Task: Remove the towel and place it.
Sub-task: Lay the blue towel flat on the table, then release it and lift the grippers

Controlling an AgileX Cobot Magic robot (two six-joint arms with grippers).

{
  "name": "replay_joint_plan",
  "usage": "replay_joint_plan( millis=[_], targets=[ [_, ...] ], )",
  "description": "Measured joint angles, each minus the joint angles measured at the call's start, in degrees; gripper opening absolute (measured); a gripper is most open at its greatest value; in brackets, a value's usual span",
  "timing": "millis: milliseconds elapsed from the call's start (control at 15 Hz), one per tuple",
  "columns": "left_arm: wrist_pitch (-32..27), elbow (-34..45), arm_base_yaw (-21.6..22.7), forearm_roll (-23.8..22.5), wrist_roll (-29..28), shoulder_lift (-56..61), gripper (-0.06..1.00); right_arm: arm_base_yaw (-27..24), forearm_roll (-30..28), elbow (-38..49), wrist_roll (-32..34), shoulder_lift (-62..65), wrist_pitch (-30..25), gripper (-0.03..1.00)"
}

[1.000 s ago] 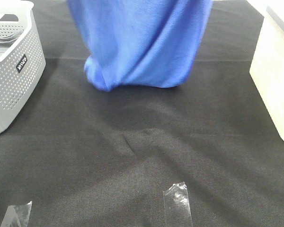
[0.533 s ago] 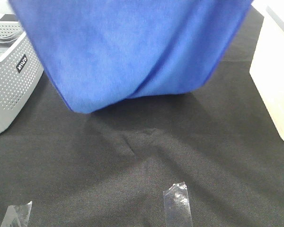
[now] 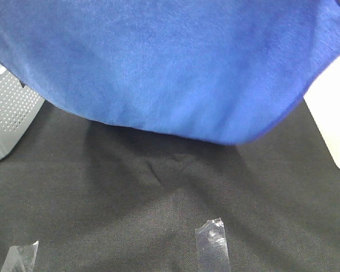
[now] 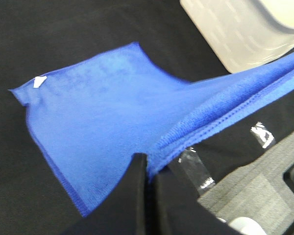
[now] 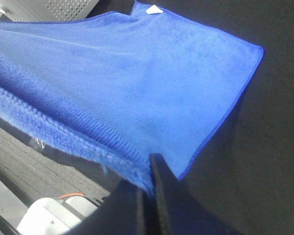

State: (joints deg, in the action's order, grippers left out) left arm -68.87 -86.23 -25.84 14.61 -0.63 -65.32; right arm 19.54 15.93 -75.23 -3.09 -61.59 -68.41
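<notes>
The towel point(image 3: 164, 62) is royal blue and plush, and it hangs spread wide above the black table, filling the upper half of the exterior high view with both grippers out of frame there. In the left wrist view my left gripper point(image 4: 147, 165) is shut on the towel's point(image 4: 103, 117) stitched edge, and a small white tag point(image 4: 39, 82) shows at a far corner. Seen from the right wrist, my right gripper point(image 5: 148, 172) is shut on the opposite end of the same edge of the towel point(image 5: 137, 73). Between the two grips the edge runs taut, and the rest drapes down towards the table.
A grey perforated basket point(image 3: 8, 113) stands at the left, partly behind the towel. A white container point(image 3: 331, 124) stands at the right edge. Two pieces of clear tape point(image 3: 214, 243) point(image 3: 20, 258) lie on the black cloth point(image 3: 158, 192) near the front.
The towel has come down a little and spread out sideways. It went from a narrow hanging bundle at the back to a broad sheet covering the top of the view, its lower edge off the table.
</notes>
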Motion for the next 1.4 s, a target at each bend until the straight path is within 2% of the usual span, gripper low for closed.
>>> replay_joint_plan(
  millis=[267,600,800,1000,1400],
  targets=[
    [0.0,11.1,0.1,4.0,0.6,0.7,0.0,-0.1,1.1,7.2,1.5,3.4,-0.4,0.03],
    [-0.1,23.5,0.1,11.5,-0.6,7.1,0.0,-0.2,5.7,19.1,5.4,12.0,-0.9,0.03],
    [0.1,31.3,0.1,13.8,-1.7,9.2,0.0,-0.2,7.6,24.2,5.9,12.5,-0.8,0.03],
    [0.7,39.9,0.1,16.6,-1.5,6.6,0.0,-0.2,7.7,28.0,5.9,9.6,-0.9,0.03],
    [0.8,44.1,0.1,17.2,3.1,-3.8,0.0,-0.2,9.4,34.7,2.8,-1.8,-1.0,0.03]
  ],
)
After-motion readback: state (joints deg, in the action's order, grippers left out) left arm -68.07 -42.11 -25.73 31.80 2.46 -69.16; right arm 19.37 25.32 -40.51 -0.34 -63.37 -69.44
